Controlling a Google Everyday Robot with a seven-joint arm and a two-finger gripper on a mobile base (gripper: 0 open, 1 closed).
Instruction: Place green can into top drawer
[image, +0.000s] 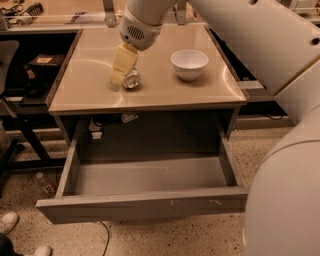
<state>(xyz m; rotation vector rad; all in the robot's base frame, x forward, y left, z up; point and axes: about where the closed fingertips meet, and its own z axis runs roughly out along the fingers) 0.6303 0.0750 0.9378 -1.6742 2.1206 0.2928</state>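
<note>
The green can (132, 79) lies on its side on the tan table top (165, 90), left of centre. Only its shiny silver end and a sliver of its side show, because my gripper (119, 80) reaches down from the white arm right over it and covers most of it. The gripper's cream tip shows at the can's left side, well above the table surface. The top drawer (145, 206) is pulled wide open below the table's front edge, and its grey inside (150, 176) holds a few small things at the back left.
A white bowl (189, 63) stands on the table to the right of the can. My white arm fills the right side of the view. A dark shelf unit (35, 75) stands to the left, and shoes (10, 222) show on the floor at lower left.
</note>
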